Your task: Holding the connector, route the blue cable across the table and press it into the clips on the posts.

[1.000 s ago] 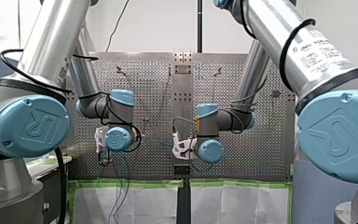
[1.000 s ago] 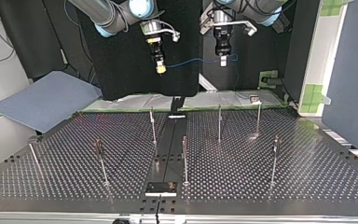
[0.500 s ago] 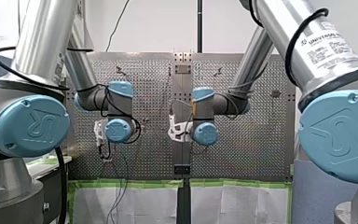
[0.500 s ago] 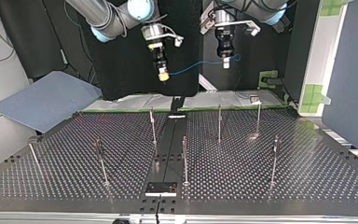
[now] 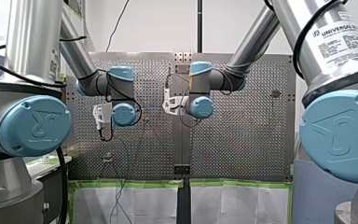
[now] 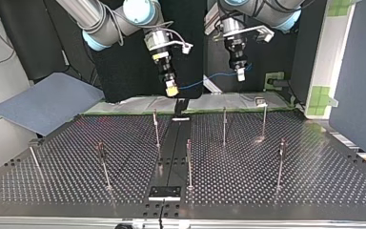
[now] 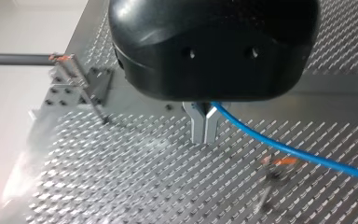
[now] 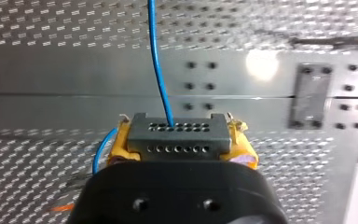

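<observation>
Jaws of right gripper (image 6: 171, 89): yellow pads clamped on connector (image 8: 177, 133), one, grey. Jaws of left gripper (image 7: 204, 126): metal fingers pinched together on blue cable (image 7: 284, 149), one. Cable exits connector ahead of right jaws, spans gap to left jaws, trails off beside them. Posts (image 6: 224, 125): seven counted, all below both jaws, standing on table (image 6: 314, 191). Both arms raised; grippers point down, slightly tilted.

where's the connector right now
The connector is clamped between my right claw's yellow pads, in the air over the table, left of centre in the top view.
</observation>
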